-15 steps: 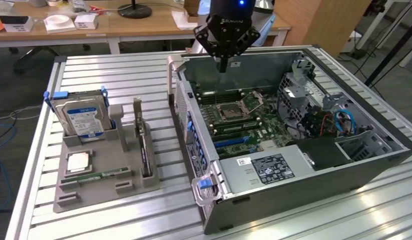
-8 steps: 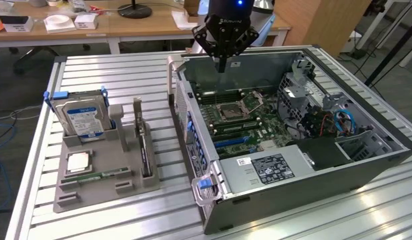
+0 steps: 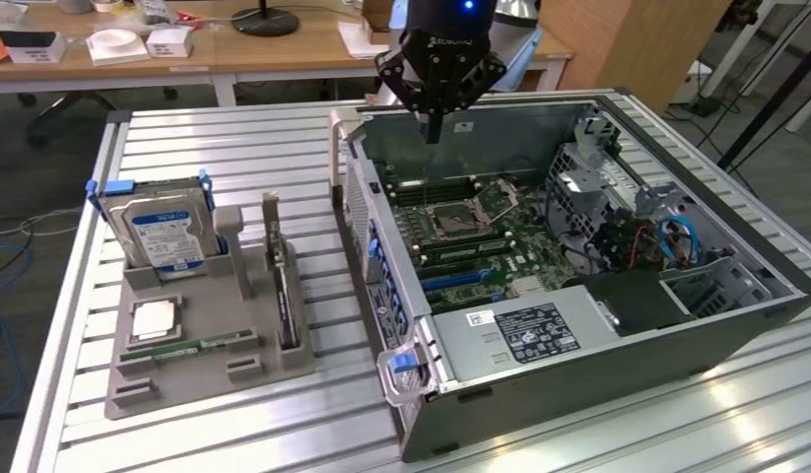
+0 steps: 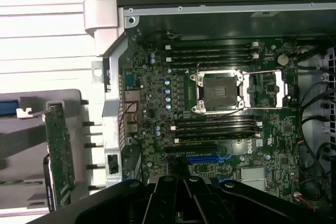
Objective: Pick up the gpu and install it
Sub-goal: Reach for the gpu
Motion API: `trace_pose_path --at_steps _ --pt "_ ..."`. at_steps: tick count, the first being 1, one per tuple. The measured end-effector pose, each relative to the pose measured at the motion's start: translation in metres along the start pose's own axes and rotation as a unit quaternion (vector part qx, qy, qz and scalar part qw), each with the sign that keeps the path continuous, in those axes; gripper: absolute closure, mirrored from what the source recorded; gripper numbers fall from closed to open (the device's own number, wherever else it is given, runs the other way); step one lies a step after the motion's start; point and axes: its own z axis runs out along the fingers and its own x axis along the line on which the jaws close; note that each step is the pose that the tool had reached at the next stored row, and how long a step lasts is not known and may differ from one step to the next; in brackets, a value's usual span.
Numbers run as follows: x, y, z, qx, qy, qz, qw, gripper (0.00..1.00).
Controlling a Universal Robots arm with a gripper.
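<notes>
The gpu [image 3: 286, 296] stands on edge in a slot of the grey holder [image 3: 181, 379], on the exterior view's left of the open computer case [image 3: 616, 345]. Its silvery bracket end points away from the camera. The wrist view shows the gpu [image 4: 58, 153] as a green board edge beside the case's rear wall. My gripper [image 3: 435, 130] hangs above the open case, well apart from the gpu, fingers drawn together with nothing between them. Below it lies the motherboard [image 4: 157, 103] with a blue expansion slot [image 4: 206, 158].
A silver hard drive [image 3: 168, 235] with a blue-white label stands in the holder, beyond a processor chip [image 3: 156, 318] and a green memory stick [image 3: 195, 346]. An open processor socket [image 4: 220, 90] sits mid-board. Cables and drive cages [image 3: 655, 241] crowd the case's right.
</notes>
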Motion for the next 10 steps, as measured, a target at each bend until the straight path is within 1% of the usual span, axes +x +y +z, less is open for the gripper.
trace_pose_path --at_steps 10 --pt "0.0048 -0.0004 -0.0001 0.0000 0.0000 0.000 1.0000 0.89"
